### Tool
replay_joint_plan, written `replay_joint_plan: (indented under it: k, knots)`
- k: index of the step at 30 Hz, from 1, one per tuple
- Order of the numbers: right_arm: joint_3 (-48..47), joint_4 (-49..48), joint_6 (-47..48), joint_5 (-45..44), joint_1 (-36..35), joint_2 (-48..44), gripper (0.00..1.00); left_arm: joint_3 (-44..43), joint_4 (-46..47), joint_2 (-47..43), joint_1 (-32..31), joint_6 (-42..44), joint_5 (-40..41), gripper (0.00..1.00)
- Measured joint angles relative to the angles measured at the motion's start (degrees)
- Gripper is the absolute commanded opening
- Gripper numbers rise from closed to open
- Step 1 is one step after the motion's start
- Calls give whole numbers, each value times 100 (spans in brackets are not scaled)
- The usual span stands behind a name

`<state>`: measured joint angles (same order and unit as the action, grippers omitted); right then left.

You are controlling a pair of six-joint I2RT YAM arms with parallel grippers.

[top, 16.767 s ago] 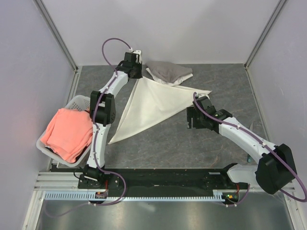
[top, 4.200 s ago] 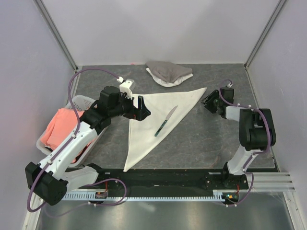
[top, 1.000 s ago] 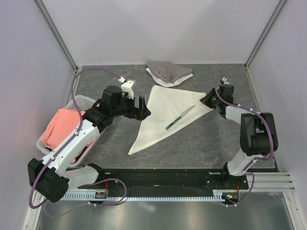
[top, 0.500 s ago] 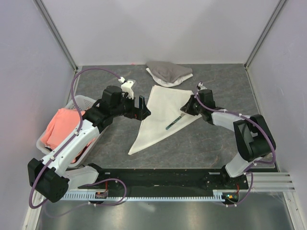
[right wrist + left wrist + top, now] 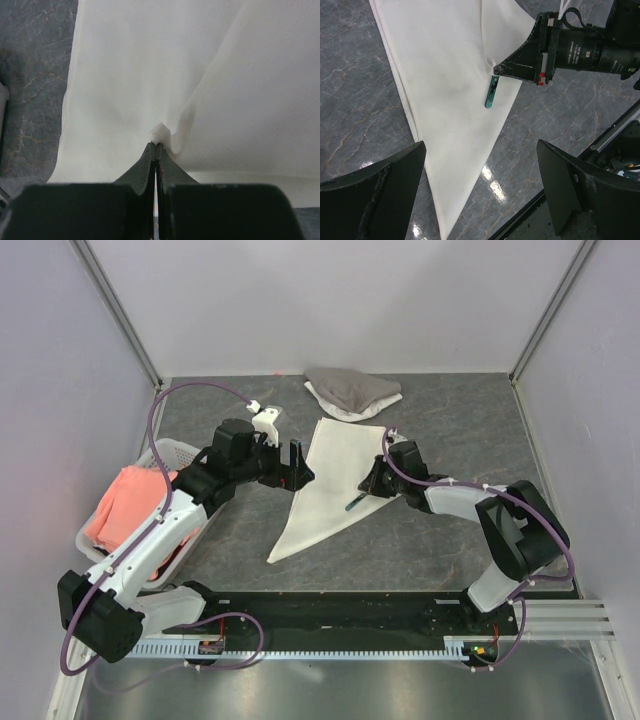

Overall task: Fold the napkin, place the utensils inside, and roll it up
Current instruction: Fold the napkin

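Note:
The cream napkin (image 5: 322, 480) lies as a narrow folded triangle in the middle of the table, also filling the left wrist view (image 5: 440, 85) and the right wrist view (image 5: 145, 65). My right gripper (image 5: 372, 483) (image 5: 157, 146) is shut on a pinched corner of the napkin, holding a flap folded over towards the left. One dark utensil (image 5: 355, 504) (image 5: 491, 93) pokes out from under that flap; its other end is hidden. My left gripper (image 5: 297, 462) (image 5: 481, 146) hangs open above the napkin's left edge, holding nothing.
A grey-and-white cloth heap (image 5: 352, 392) sits at the back. A white basket (image 5: 165, 451) with a salmon-pink cloth (image 5: 135, 515) stands at the left edge. The black base rail (image 5: 330, 610) runs along the near edge.
My right gripper has pulled the napkin's right corner leftwards, folding it over the utensil, which is now mostly covered. The left arm has moved and risen, and its gripper has opened.

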<state>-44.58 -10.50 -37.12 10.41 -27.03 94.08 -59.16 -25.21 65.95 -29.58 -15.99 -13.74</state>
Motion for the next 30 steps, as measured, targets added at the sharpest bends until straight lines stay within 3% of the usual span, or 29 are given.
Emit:
replay_joint_plan:
  k: [7,10,12,17,19,20,23,30]
  knots:
    - [133,4,-59,-136,-188,-2,0,0,0,0,0,-2,-9,99]
    - [160,7,-74,-151,-227,-2,11,0,0,0,0,-2,-13,99]
    - [160,7,-87,-151,-243,-4,26,0,0,0,0,-2,-13,99]
    - [162,111,-68,-144,-297,-190,50,0,-2,0,0,-2,-13,99]
    - [190,118,-13,-127,-330,-385,55,0,0,0,0,-2,-11,99]
    - [205,122,22,-118,-348,-494,63,0,0,0,0,-2,-11,99]
    - [223,131,210,-61,-433,-949,68,0,0,0,0,-2,-11,99]
    - [223,216,935,-111,-855,-1530,68,0,0,-22,20,-4,7,100]
